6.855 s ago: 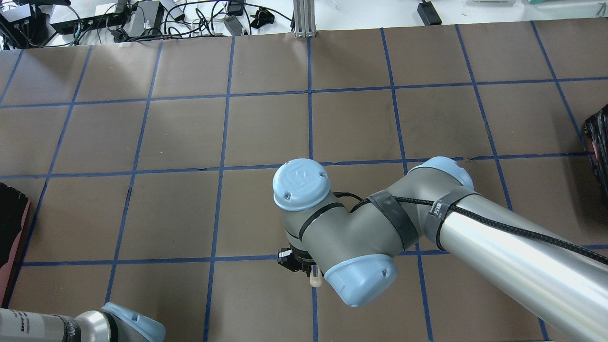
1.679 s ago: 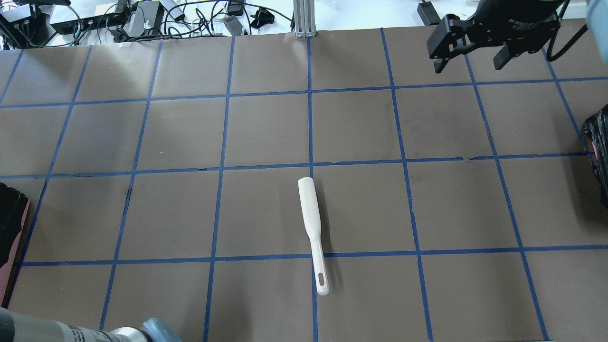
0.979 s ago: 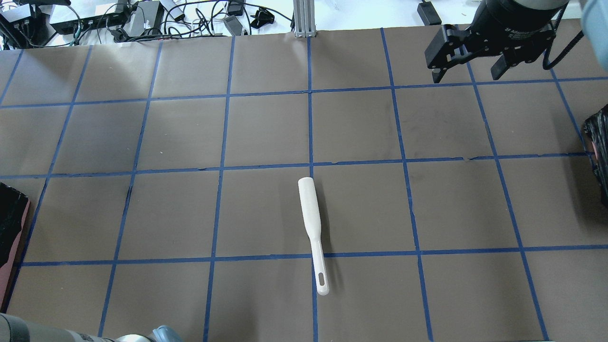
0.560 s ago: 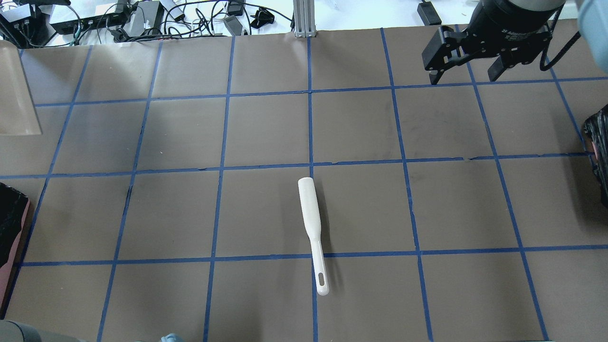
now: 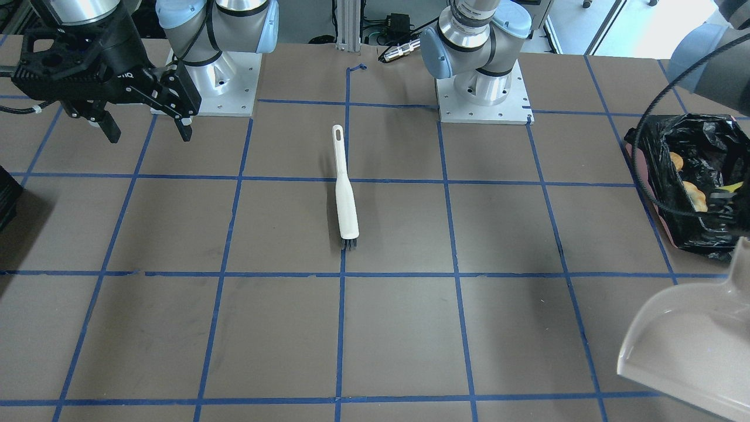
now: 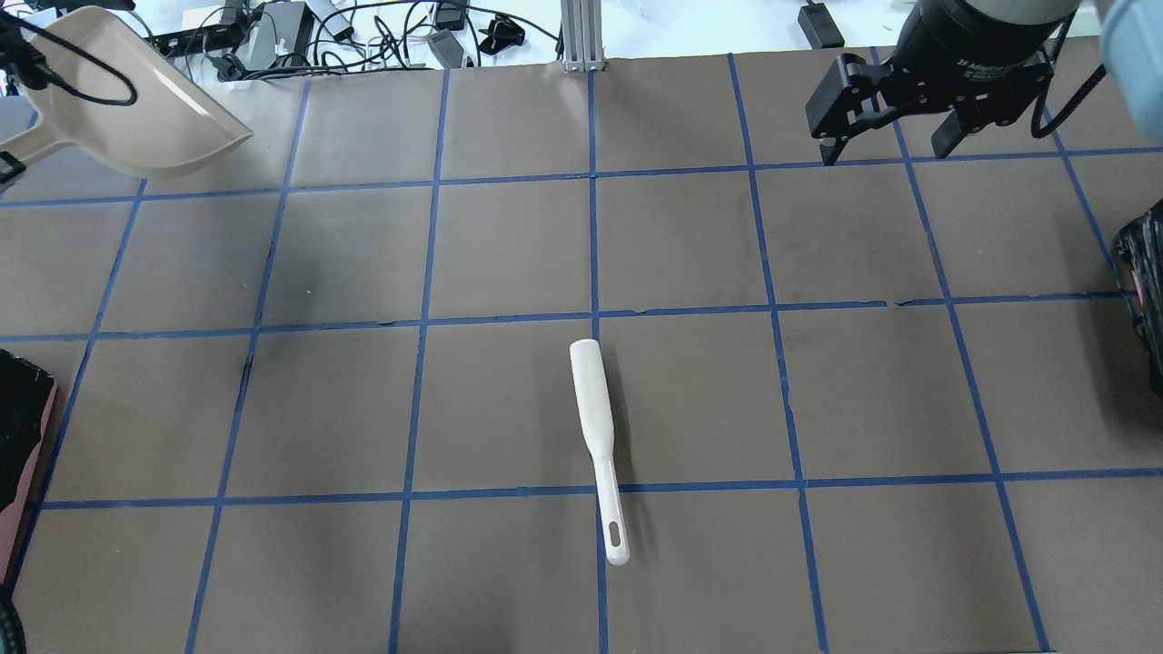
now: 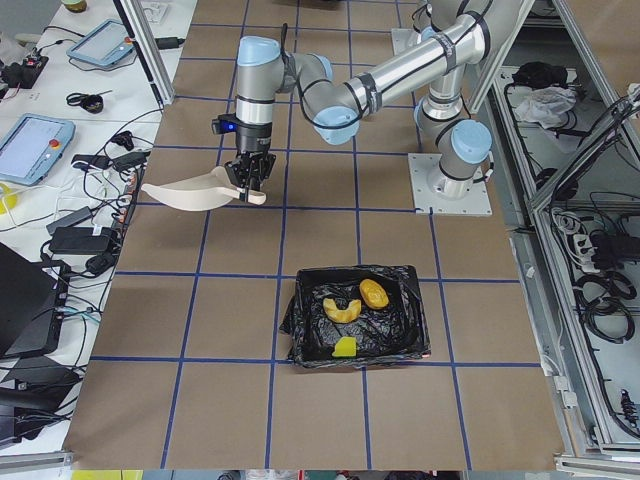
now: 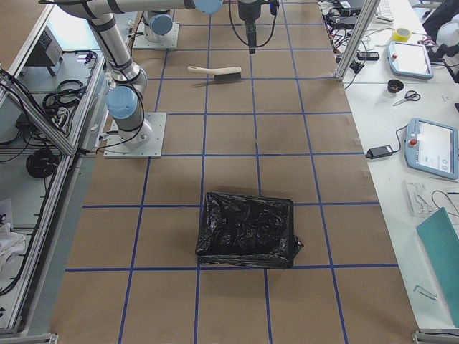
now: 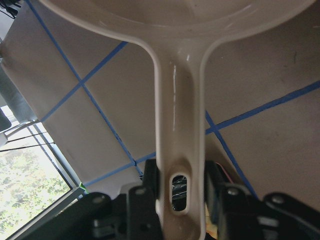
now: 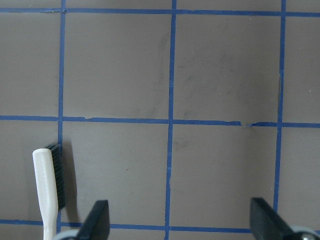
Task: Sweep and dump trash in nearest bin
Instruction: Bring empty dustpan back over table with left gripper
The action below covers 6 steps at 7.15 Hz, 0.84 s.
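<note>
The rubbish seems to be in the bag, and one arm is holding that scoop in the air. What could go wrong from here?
1. The left gripper holds the dustpan only by the end of its handle, up in the air; it might slip or twist loose.
2. The dustpan hangs close to the cables at the table's far edge and could snag them.
3. The brush lies loose mid-table; the open right gripper or its arm might knock it in passing.

brush [image 6: 589, 391] mid-table, bin [image 7: 305, 325] at left end
</note>
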Available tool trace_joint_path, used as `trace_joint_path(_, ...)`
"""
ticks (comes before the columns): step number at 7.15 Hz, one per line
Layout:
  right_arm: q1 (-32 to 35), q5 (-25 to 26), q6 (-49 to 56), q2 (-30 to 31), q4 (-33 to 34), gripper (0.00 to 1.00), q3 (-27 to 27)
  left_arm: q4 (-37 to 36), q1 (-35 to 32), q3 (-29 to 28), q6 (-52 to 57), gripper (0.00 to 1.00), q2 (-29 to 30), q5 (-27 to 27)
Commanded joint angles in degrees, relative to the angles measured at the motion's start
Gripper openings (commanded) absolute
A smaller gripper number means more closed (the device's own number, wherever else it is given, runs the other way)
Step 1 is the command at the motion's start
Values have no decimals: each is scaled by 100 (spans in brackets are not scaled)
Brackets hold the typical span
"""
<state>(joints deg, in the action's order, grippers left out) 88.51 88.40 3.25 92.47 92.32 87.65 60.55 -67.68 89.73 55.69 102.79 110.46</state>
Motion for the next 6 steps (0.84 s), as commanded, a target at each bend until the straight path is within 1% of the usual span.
trace_joint_path(1,-9,-7,0,-1,14,100,172,605,-1041,-8,-2246,0,109,-182)
trace_joint_path(2,0,54,0,42,23,100,208,860,-1455,-8,-3317,0,153,-870)
trace_joint_path(3,0,11,-17,34,32,100,226,1027,-1842,-8,-3737,0,197,-1008)
trace_joint_path(4,0,10,-52,25,66,100,235,1342,-2246,-60,-4124,0,232,-1044)
trace_joint_path(5,0,2,-61,16,84,100,226,1572,-2441,-252,-4337,0,293,-1601)
trace_joint_path(6,0,10,-61,-1,102,100,235,1731,-2583,-437,-4556,0,442,-2016)
